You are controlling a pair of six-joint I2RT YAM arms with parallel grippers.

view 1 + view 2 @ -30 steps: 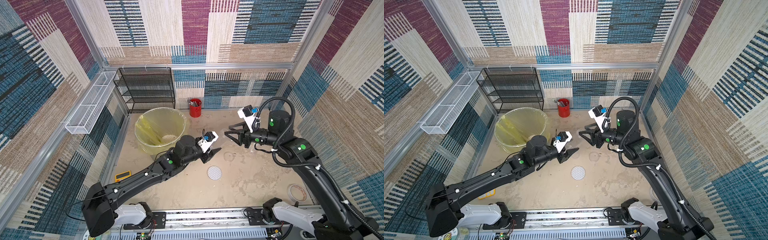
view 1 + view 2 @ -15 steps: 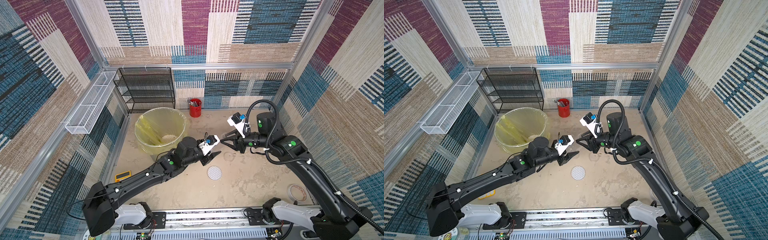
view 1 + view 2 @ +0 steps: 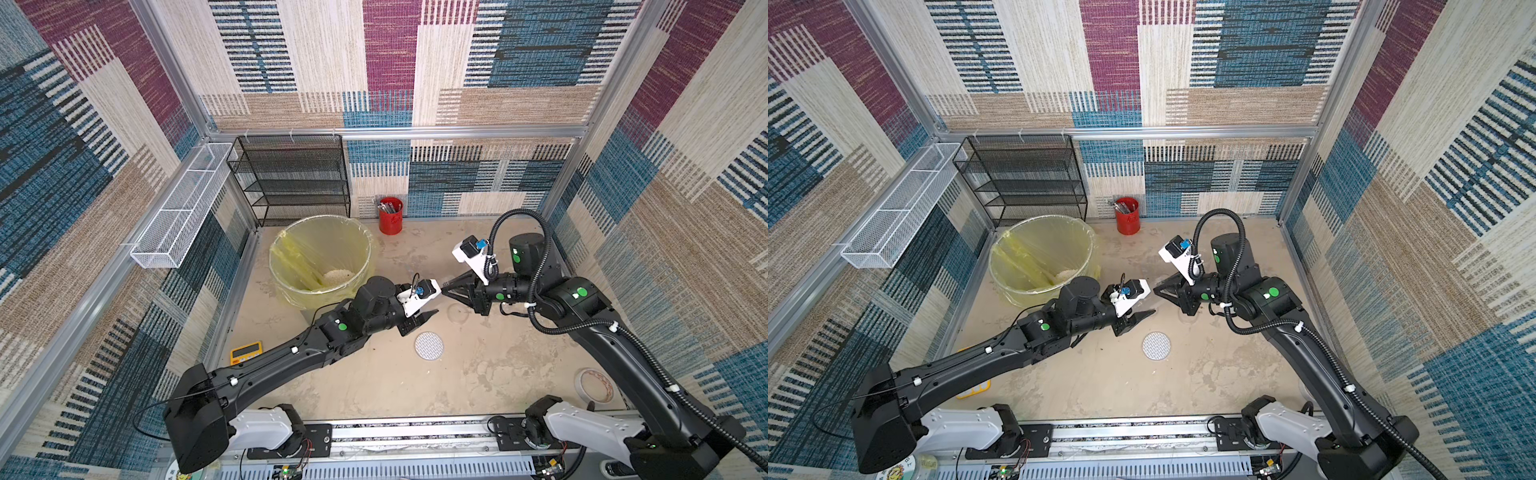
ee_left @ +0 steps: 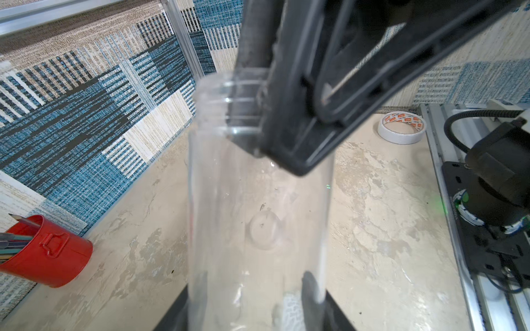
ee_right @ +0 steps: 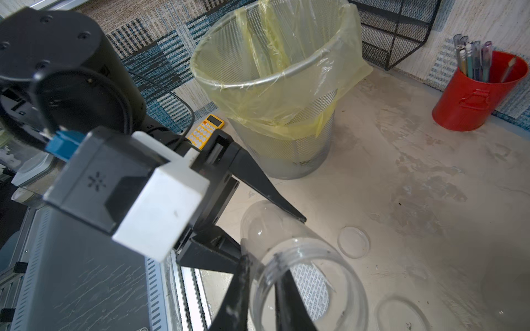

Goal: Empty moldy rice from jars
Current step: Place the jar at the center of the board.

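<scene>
- A roll of tape (image 3: 594, 384) lies flat at the near right corner of the worktop (image 3: 395, 382).
- A yellow calculator (image 3: 246, 352) lies near the left wall, partly under the left arm.
- A round white disc (image 3: 429, 345) with a fine printed pattern lies flat on the worktop, just nearer than the two grippers.
- In the middle, the two arms meet over the worktop with one clear jar (image 5: 329, 258) between them, held clear of the surface and lying roughly level.
- The left gripper (image 3: 430, 309) is closed on the jar's base end, one finger on each side of the wall, as the left wrist view shows (image 4: 246, 312).
- The right gripper (image 5: 263, 283) pinches the jar's threaded mouth, with one finger inside the opening and the other outside against the rim.
- Through the jar's (image 4: 258, 229) walls the worktop, the white disc and a finger of the right gripper show.
- A small clear lid (image 5: 353, 242) lies flat on the worktop, just right of the jar and below the right gripper in both top views.
- Farther and to the left stands the mesh bin (image 3: 320, 220) with its yellow liner; the moldy rice (image 3: 338, 276) lies as a pale heap at its bottom.
- A red cup (image 3: 390, 216) of pens stands at the far wall, right of the bin.
- A black mesh rack (image 3: 291, 178) stands in the far left corner, and a white wire basket (image 3: 178, 208) hangs on the left wall.
</scene>
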